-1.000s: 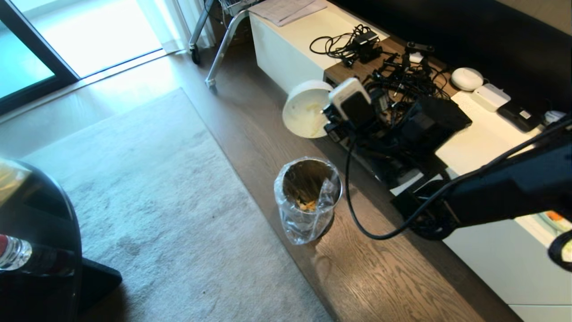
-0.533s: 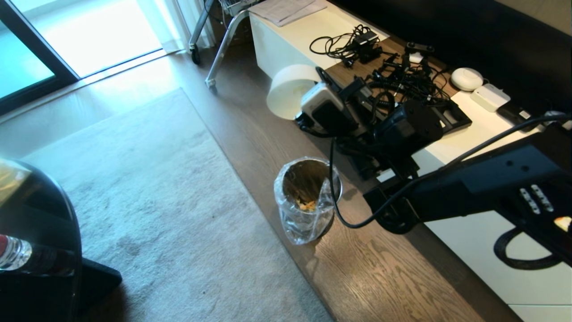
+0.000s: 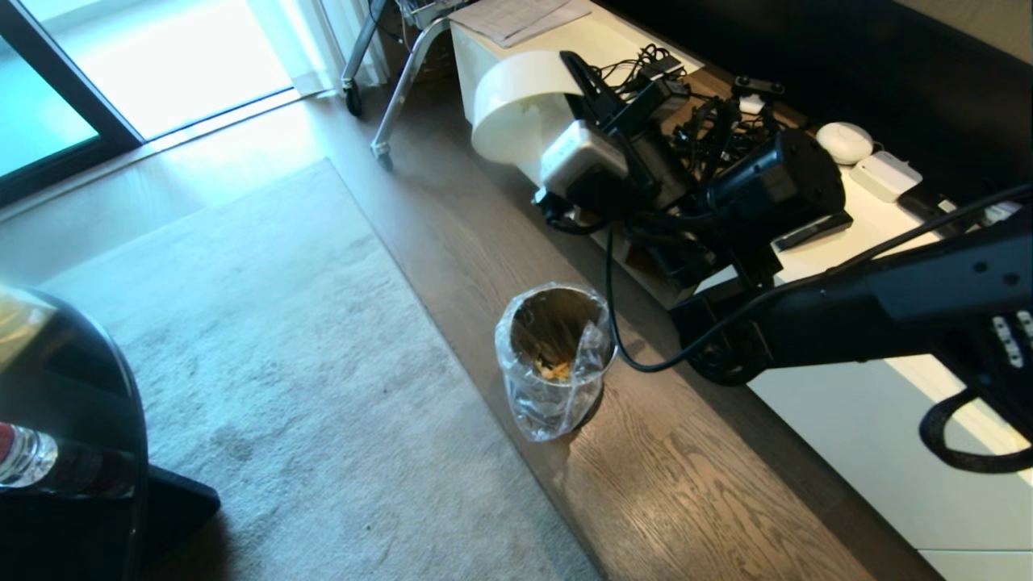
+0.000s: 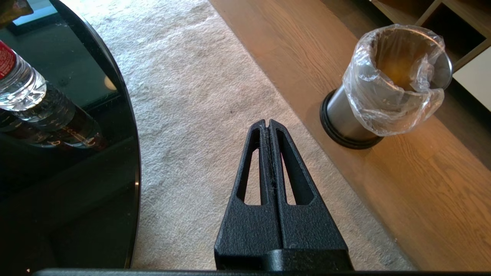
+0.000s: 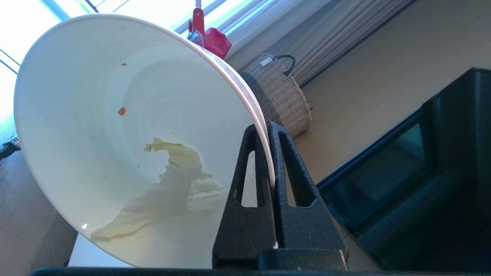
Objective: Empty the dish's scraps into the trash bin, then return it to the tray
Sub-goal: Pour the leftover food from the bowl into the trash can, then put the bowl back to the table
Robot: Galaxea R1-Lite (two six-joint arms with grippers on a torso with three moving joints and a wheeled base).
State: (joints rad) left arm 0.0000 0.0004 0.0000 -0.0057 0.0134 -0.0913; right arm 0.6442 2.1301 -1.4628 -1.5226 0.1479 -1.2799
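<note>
Head view shows the right gripper [image 3: 575, 74] raised over the edge of a white cabinet [image 3: 880, 436], its fingers [image 3: 583, 81] clenched on the rim of the dish [image 3: 516, 105]. That bowl is tipped well onto its side, with its open mouth toward the camera. It hangs above and beyond the bin [image 3: 557, 355], not over the bin's mouth.

From the right wrist view, the two fingers [image 5: 264, 165] pinch the dish [image 5: 126, 126] wall between them, one inside, one outside. A limp pale yellow scrap [image 5: 168, 188] clings to the inside of the bowl near the fingers, and two tiny orange flecks [image 5: 121, 111] sit higher on the wall.

On the wood floor [image 3: 686, 500] stands the bin, just beside the rug [image 3: 282, 387], its clear liner [image 3: 557, 403] crinkled over the rim. Orange and pale scraps [image 3: 555, 369] lie at its bottom.

Seen in the left wrist view, the left gripper [image 4: 268, 123] hangs over the rug [image 4: 199, 96] with its fingers [image 4: 282, 184] pressed together and grasping nothing. It is apart from the bin [image 4: 383, 92] and near a round black glass surface [image 4: 96, 161] that carries a water bottle [image 4: 19, 82].

No tray is in view.
</note>
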